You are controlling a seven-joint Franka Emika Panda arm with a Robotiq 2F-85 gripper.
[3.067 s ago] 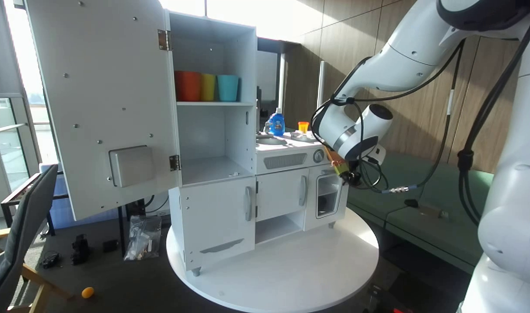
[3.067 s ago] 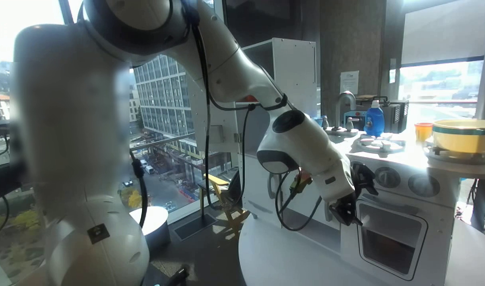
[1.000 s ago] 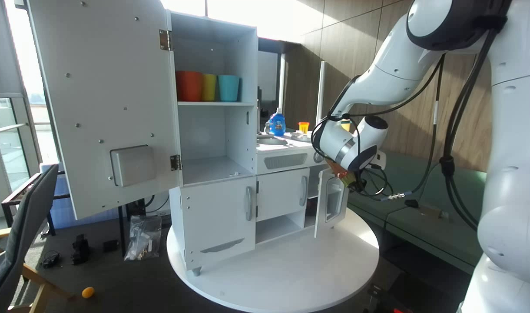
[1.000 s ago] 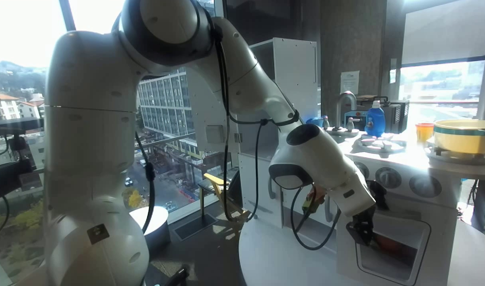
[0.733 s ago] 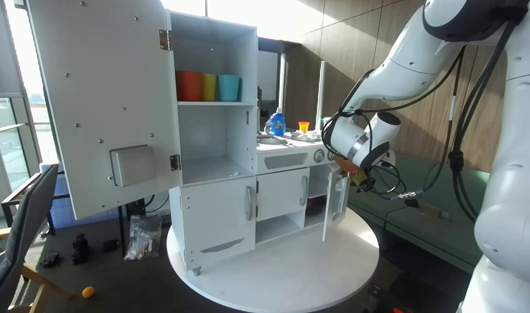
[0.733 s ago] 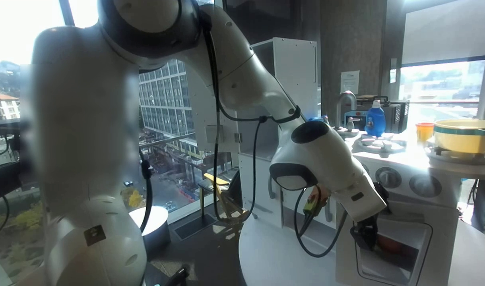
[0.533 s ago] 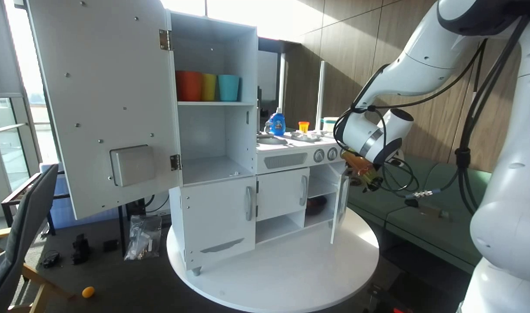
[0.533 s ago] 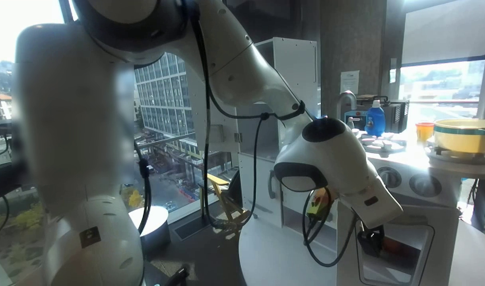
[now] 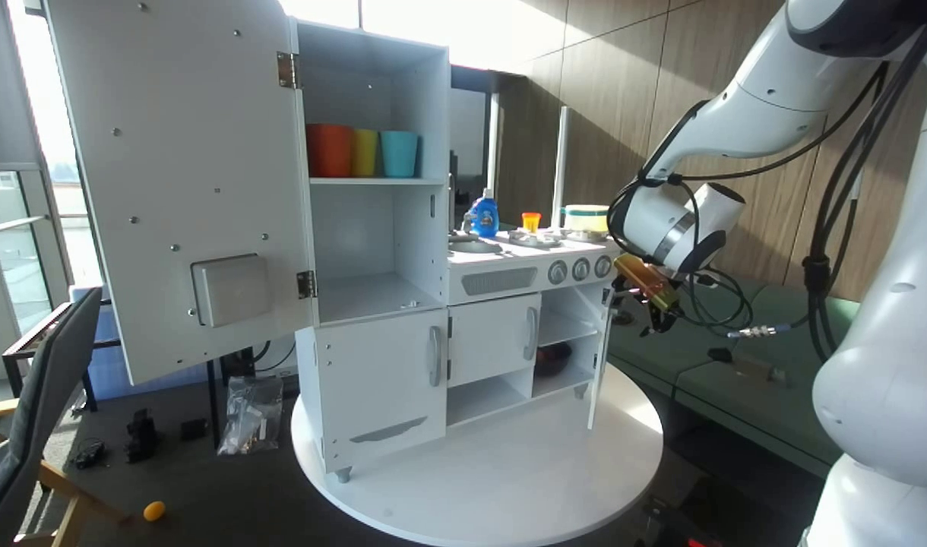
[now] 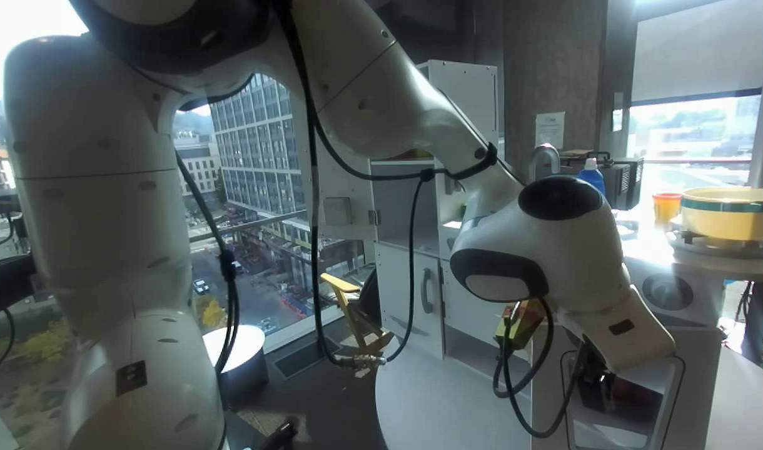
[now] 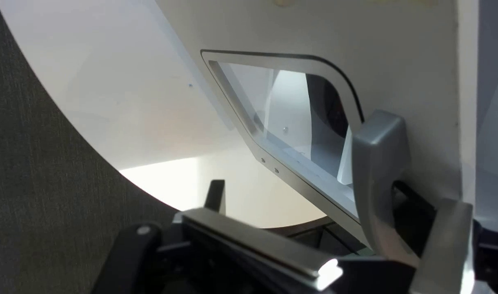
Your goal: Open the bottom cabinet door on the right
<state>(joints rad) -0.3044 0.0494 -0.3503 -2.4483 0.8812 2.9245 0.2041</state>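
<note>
The white lower right cabinet door [image 9: 600, 365] with a window stands swung out from the play kitchen, almost edge-on in an exterior view. Its outer face [image 10: 547, 394] shows in an exterior view, partly behind the arm. In the wrist view, the door's grey curved handle [image 11: 373, 183] is at the right. My gripper [image 11: 312, 196] is open at the handle. One finger [image 11: 416, 222] passes behind the handle; the other finger [image 11: 214, 196] stands apart on the outer side. My gripper [image 9: 632, 313] hides the handle in an exterior view.
A dark bowl [image 9: 552, 358] sits inside the opened compartment. A yellow pot [image 10: 732, 214], an orange cup [image 9: 531, 221] and a blue bottle [image 9: 484, 215] stand on the countertop. The kitchen stands on a round white table [image 9: 494, 494]. A green sofa [image 9: 737, 387] is beside it.
The door was shut 3.1 s ago, partly open 1.0 s ago, and now stands wide open. My gripper has moved outward with the handle, and the dark bowl has come into view.
</note>
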